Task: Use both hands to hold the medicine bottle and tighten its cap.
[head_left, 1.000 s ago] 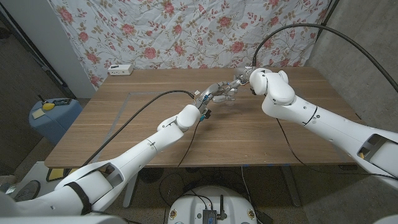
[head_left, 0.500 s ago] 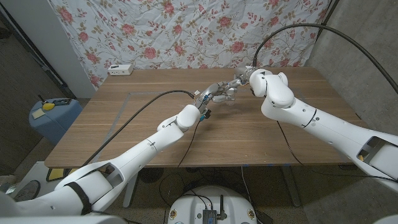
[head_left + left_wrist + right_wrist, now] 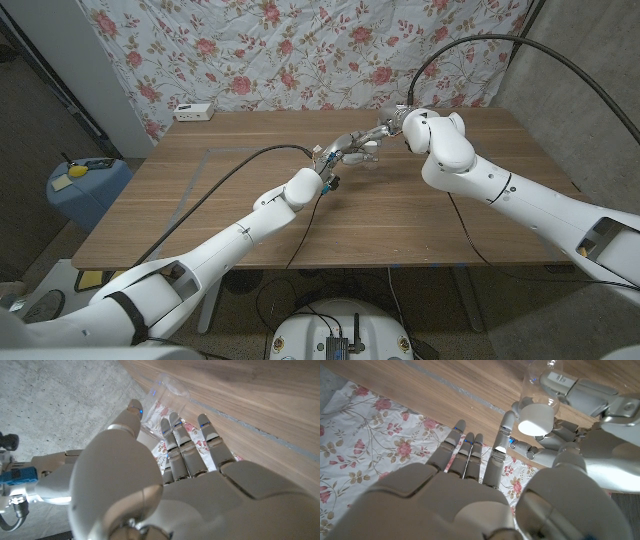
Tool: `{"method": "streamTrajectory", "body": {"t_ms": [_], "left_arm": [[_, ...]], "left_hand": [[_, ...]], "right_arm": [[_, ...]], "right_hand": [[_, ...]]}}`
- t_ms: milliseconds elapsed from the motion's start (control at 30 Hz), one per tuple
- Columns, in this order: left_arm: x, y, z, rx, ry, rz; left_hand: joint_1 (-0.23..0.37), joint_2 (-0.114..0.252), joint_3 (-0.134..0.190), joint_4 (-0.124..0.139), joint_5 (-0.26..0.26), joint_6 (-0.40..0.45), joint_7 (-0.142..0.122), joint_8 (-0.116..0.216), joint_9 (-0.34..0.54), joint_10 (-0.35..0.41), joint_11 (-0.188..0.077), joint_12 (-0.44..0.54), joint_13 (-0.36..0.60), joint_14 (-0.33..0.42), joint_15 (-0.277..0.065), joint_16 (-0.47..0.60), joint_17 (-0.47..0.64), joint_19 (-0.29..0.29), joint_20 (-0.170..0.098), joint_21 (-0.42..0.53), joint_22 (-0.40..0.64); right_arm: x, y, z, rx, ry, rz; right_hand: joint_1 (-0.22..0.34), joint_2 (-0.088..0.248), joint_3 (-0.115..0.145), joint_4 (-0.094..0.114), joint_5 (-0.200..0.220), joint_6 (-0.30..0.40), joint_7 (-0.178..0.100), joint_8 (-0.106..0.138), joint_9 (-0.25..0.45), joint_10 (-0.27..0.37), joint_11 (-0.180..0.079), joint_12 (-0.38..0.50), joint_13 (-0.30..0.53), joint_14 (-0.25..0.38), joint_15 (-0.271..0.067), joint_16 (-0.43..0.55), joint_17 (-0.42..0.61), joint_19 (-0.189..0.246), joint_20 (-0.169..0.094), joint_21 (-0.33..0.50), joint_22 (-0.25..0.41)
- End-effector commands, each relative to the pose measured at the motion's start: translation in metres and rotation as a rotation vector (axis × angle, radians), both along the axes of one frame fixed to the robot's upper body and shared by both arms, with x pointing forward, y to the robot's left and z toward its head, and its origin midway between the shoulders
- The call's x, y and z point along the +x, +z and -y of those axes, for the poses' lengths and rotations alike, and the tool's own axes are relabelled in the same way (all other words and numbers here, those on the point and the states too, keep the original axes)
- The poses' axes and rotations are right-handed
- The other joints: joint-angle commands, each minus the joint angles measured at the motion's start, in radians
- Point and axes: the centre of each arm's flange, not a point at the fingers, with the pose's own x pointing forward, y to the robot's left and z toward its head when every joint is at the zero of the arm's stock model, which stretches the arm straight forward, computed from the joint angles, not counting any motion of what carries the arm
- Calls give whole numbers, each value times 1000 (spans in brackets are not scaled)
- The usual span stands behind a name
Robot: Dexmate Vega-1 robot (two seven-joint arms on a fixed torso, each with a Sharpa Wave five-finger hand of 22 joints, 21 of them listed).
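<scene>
In the head view, the two arms are seen to meet over the far middle of the wooden counter (image 3: 200, 215). The left hand (image 3: 345, 150) is raised above the surface, and the right hand (image 3: 385, 128) is brought in just beside it from the other side. The medicine bottle (image 3: 366, 152) is made out only faintly between them, held above the counter; at this size it cannot be told how the fingers lie on it. A small white box (image 3: 193, 111) is seen at the far left edge of the counter, against a flowered cloth (image 3: 300, 50) hung behind. A blue drum (image 3: 85, 190) stands on the floor at the left.

In the left wrist view, the left hand (image 3: 165, 475) is seen from behind, its fingers (image 3: 177, 442) reaching forward close together, and the clear bottle (image 3: 162, 402) is seen beyond the fingertips.

In the right wrist view, the bottle (image 3: 540, 390) is seen clear-walled with a white cap (image 3: 537, 415), gripped around its body by the left hand (image 3: 585, 415). The right hand (image 3: 465, 490) is shown with its fingers (image 3: 502, 440) extended and slightly apart; the nearest fingertip lies just beside the cap, and whether it touches cannot be told. Nothing is clasped by the right hand.
</scene>
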Motion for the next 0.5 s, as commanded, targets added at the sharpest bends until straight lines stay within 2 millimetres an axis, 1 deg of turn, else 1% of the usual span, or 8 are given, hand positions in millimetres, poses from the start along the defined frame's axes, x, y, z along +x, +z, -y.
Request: {"method": "streamTrajectory", "body": {"t_ms": [33,100,233,267,333,367,433,500], "left_arm": [[1,1,1,3,-1,0],[1,1,1,2,0,-1],[2,1,1,1,0,-2],[2,0,1,1,0,-2],[2,0,1,-1,0,-3],[2,0,1,-1,1,-4],[2,0,1,1,1,-5],[2,0,1,-1,2,-6]], "left_hand": [[2,14,37,32,8,-1,-5,-2,2,108,-104,5,3,-5,-49,3,4,-5,2,3,2],[2,13,36,32,8,-2,-5,-2,2,110,-104,5,3,-5,-50,3,4,-5,2,3,2],[1,14,36,32,8,-3,-5,-2,2,109,-105,5,3,-4,-48,4,5,-6,2,2,2],[1,14,36,33,8,-2,-6,-2,2,109,-105,5,3,-4,-48,4,5,-6,2,2,2],[0,14,36,33,8,-3,-5,-2,2,109,-105,5,3,-5,-49,3,5,-6,2,2,2],[1,13,36,32,8,-3,-6,-2,2,109,-105,5,3,-6,-48,3,5,-6,2,2,2],[0,13,36,32,8,-3,-5,-2,2,108,-105,5,3,-6,-48,3,4,-6,2,3,2],[0,14,36,33,8,-3,-5,-2,2,108,-106,5,3,-6,-49,3,4,-6,2,2,2]], "right_arm": [[-1,4,5,-6,6,-34],[-1,6,6,0,12,-52],[0,9,9,20,39,-81],[0,9,9,22,42,-86],[0,11,9,22,50,-97],[1,11,9,21,53,-103],[1,12,9,23,59,-117],[2,13,9,21,66,-135]], "right_hand": [[6,8,2,-10,14,-55,11,-15,11,-37,2,-6,3,-23,16,-9,3,-19,5,-5,2],[21,21,11,-18,15,-85,13,-23,16,-59,12,-7,4,-39,23,-12,3,-31,12,-7,2],[51,29,24,-36,12,-129,17,-33,22,-94,15,-9,5,-59,28,-17,1,-47,13,-8,2],[58,30,27,-42,8,-146,25,-37,24,-108,18,-9,6,-68,32,-18,1,-55,18,-9,2],[74,38,36,-51,3,-172,30,-43,28,-125,26,-7,7,-85,40,-21,0,-67,22,-10,1],[84,40,41,-58,-2,-197,32,-49,30,-139,28,-7,7,-95,45,-21,0,-71,23,-9,1],[94,41,45,-64,-5,-206,35,-49,32,-151,30,-7,8,-101,50,-21,-1,-76,26,-9,1],[115,44,55,-76,-10,-229,40,-54,34,-167,33,-7,8,-115,55,-23,-2,-84,28,-9,1]]}}
